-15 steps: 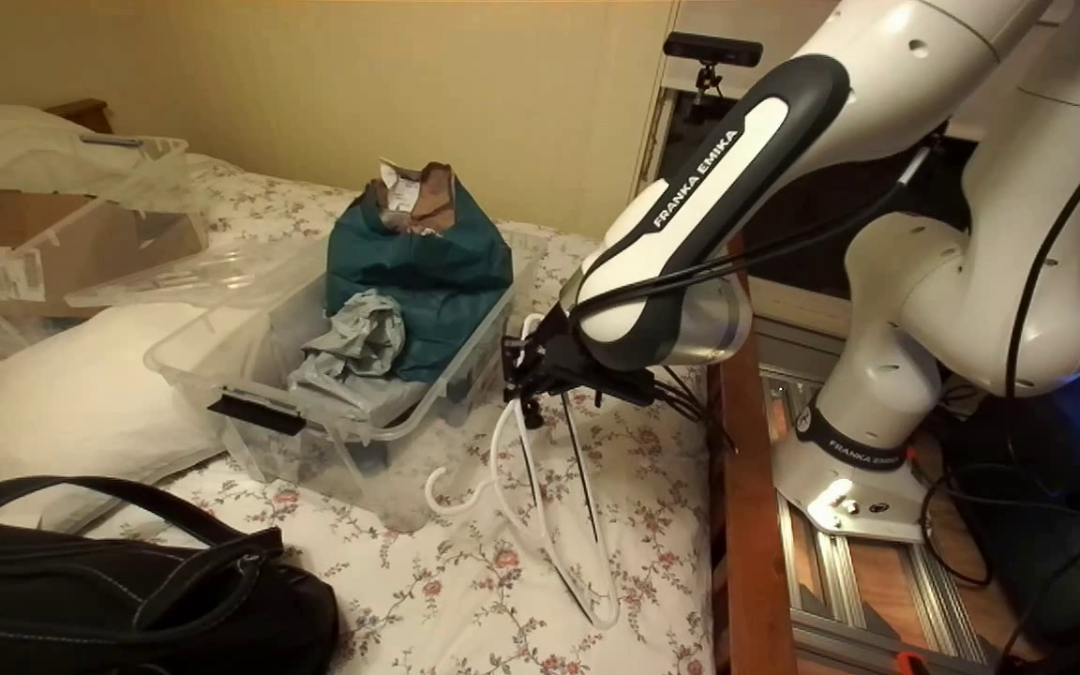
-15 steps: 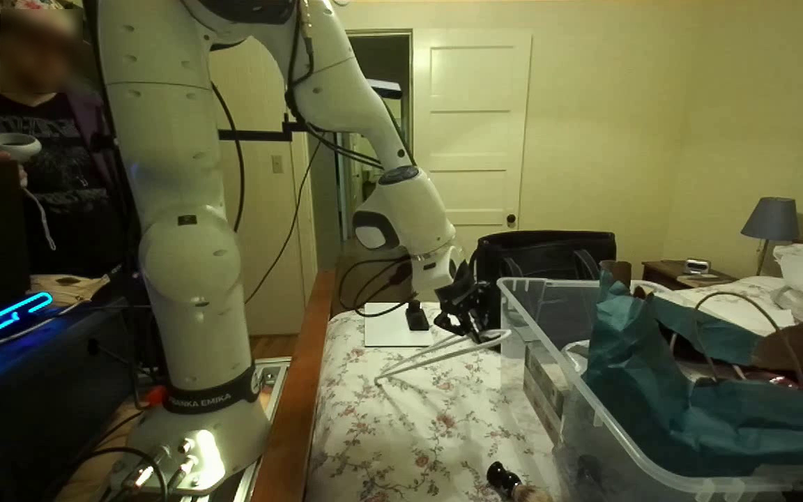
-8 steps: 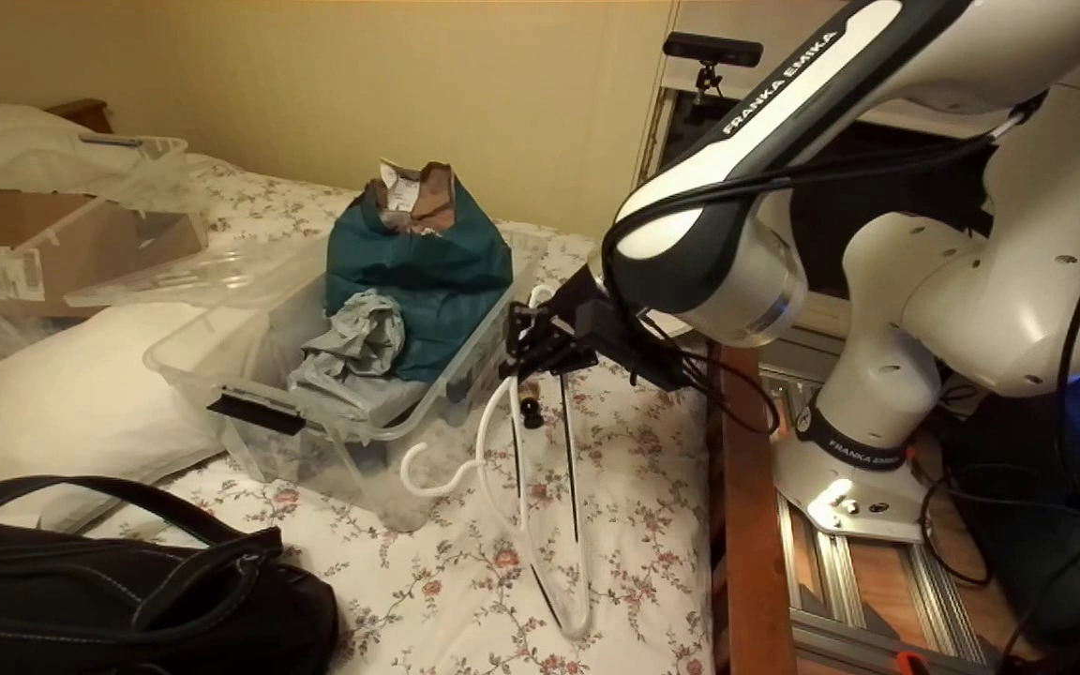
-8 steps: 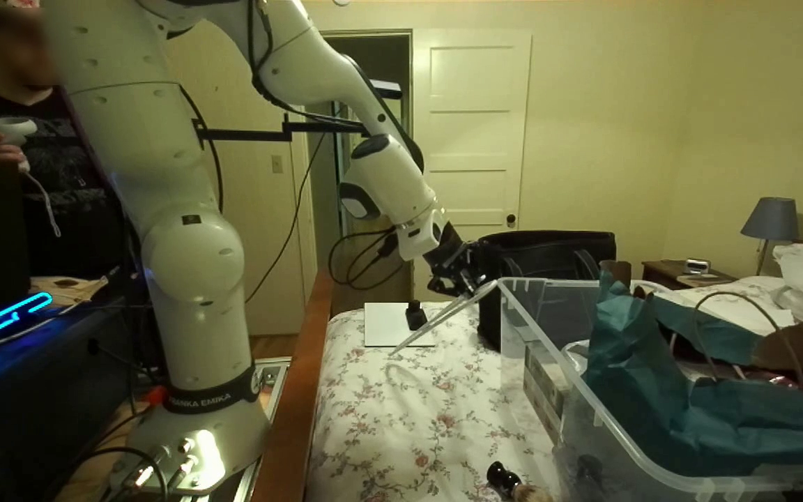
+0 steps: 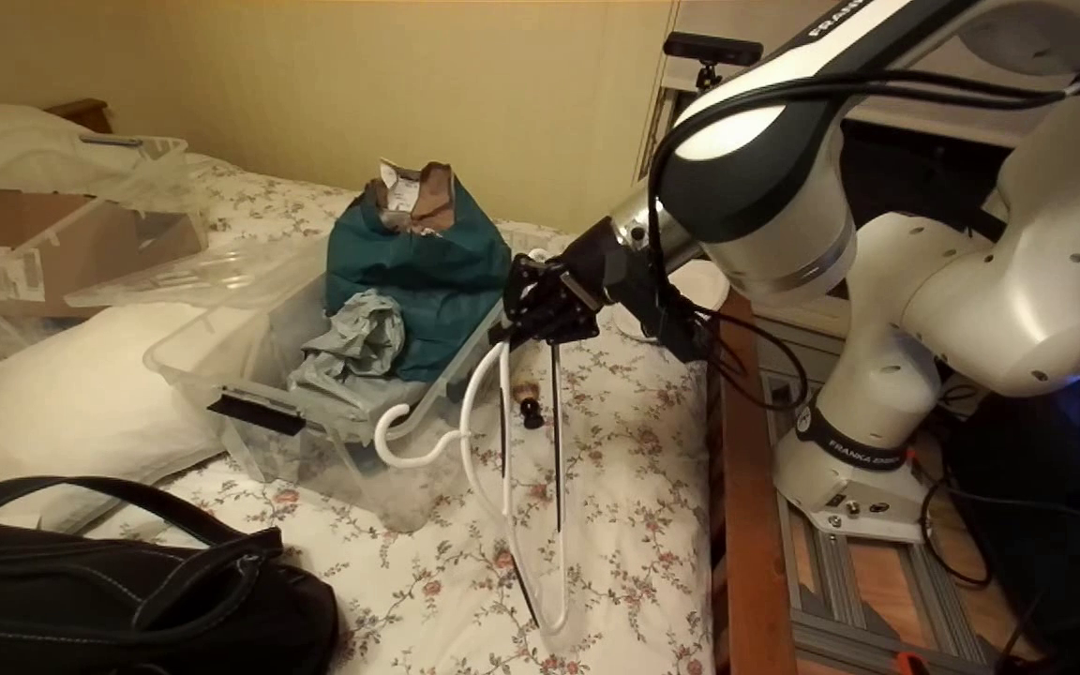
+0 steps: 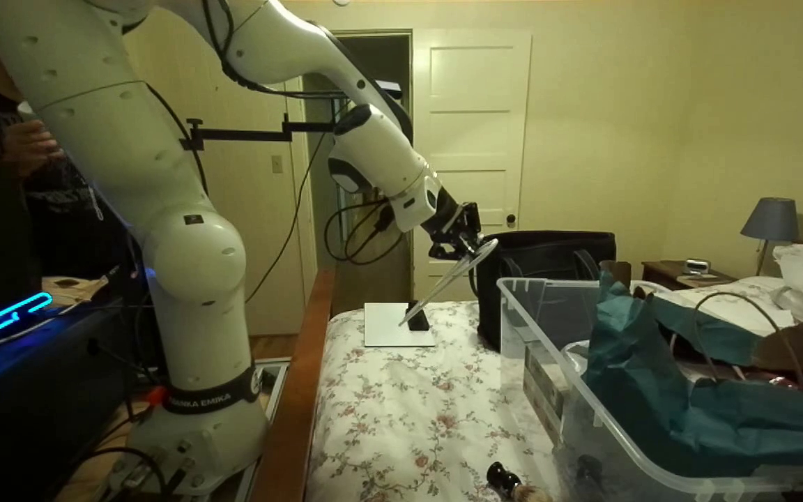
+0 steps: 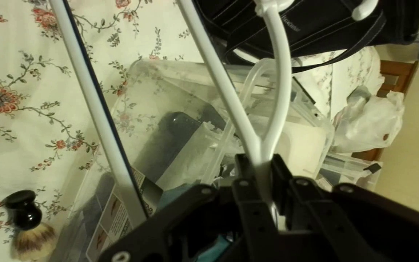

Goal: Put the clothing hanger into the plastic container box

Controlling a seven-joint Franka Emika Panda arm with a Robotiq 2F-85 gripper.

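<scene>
Left, in an exterior view: plastic box (image 5: 315, 469). Then clothing hanger (image 5: 506, 450), outside the rim, hook toward box, long axis dropping below the jaws; gripper (image 5: 502, 335) angled in from upper right, jaws clamped where two hanger tubes join. Next probably lift, swing left over rim.

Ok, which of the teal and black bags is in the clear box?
The teal bag is in the plastic container box; the black bag sits outside it, on the floral bedspread.
</scene>
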